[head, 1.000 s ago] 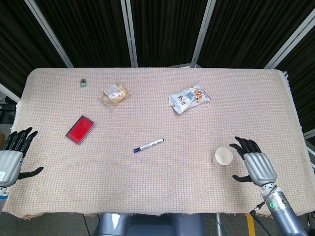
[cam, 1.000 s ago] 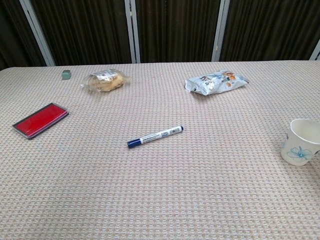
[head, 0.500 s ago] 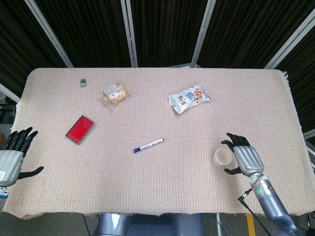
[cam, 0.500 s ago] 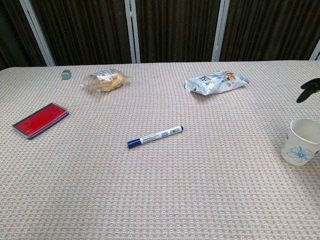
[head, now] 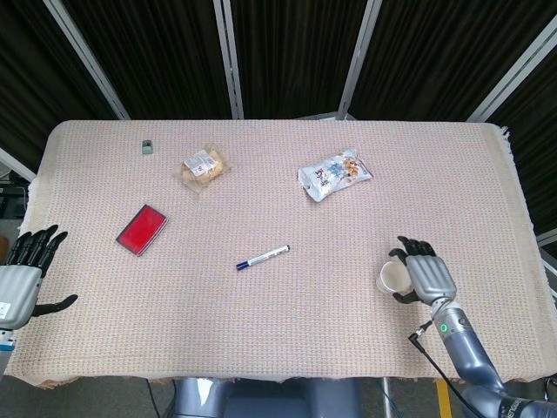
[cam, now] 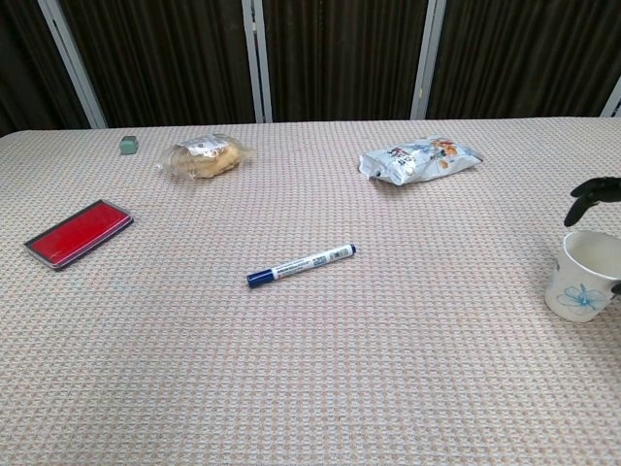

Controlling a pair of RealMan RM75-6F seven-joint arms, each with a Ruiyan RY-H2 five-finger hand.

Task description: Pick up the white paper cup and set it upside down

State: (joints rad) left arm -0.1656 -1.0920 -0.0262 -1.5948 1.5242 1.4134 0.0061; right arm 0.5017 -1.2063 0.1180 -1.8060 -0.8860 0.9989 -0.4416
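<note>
The white paper cup (head: 392, 278) with a blue flower print (cam: 584, 276) stands upright, mouth up, near the table's front right. My right hand (head: 426, 279) is close against its right side, with fingers spread and curving past the rim on the far side and the thumb on the near side. In the chest view only dark fingertips (cam: 593, 190) show, just behind and above the cup, not pressing it. My left hand (head: 22, 279) hovers at the table's left edge with its fingers apart and nothing in it.
A blue-capped marker (head: 262, 257) lies mid-table. A red flat case (head: 142, 229) sits at the left, with a bread packet (head: 204, 166) and a small green block (head: 148, 146) behind it. A snack bag (head: 334, 174) lies at the back, right of centre.
My right hand has moved left up to the cup, and its fingers now curve around the cup's right side. The cup and the left hand have not moved.
</note>
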